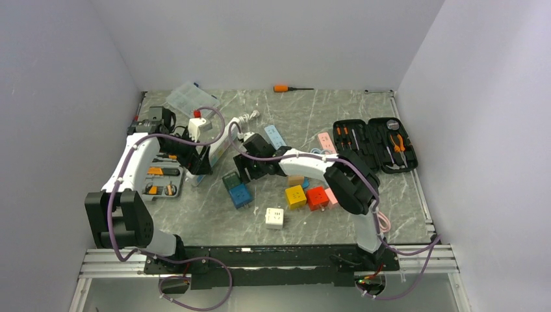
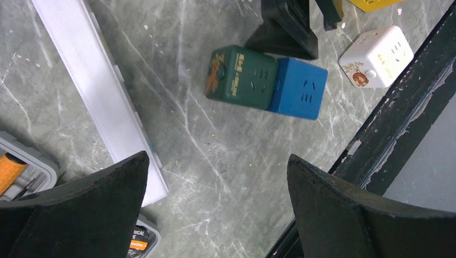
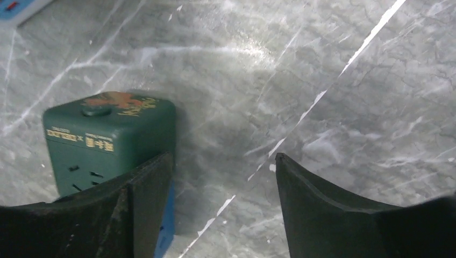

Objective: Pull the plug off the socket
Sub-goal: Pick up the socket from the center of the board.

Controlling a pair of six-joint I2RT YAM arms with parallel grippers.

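As seen from the top external camera, the green socket cube (image 1: pixel 230 179) and the blue socket cube (image 1: pixel 240 195) sit joined near the middle of the counter (image 1: pixel 195 218), left of a yellow cube (image 1: pixel 295 196) and a red cube (image 1: pixel 317 197). Which of the two carries the plug cannot be told. The right claw (image 1: pixel 242 174) is low over the green end of the pair. The left claw (image 1: pixel 198 174) hangs just to their left, beside a white power strip (image 1: pixel 217 146). A white cube (image 1: pixel 275 217) lies nearer the arm bases.

Left wrist: left claw (image 2: pixel 218 166) jaws wide apart, only bare counter (image 2: pixel 215 140) between them. Green socket cube (image 2: pixel 239 79) and blue socket cube (image 2: pixel 298 88) lie ahead, side faces pressed together, not separated. The right claw's black fingers (image 2: pixel 285 27) come down just behind the pair; contact cannot be judged. White power strip (image 2: pixel 97 91) runs diagonally at left; white cube (image 2: pixel 377 56) at upper right.

Right wrist: right claw (image 3: pixel 223 161) jaws apart, bare counter (image 3: pixel 322 80) in the gap. Green socket cube (image 3: pixel 107 140) lies outside the gap, at the outer side of one finger (image 3: pixel 145 199); touching or not, cannot tell. A sliver of the blue socket cube (image 3: pixel 168 215) shows beside that finger.
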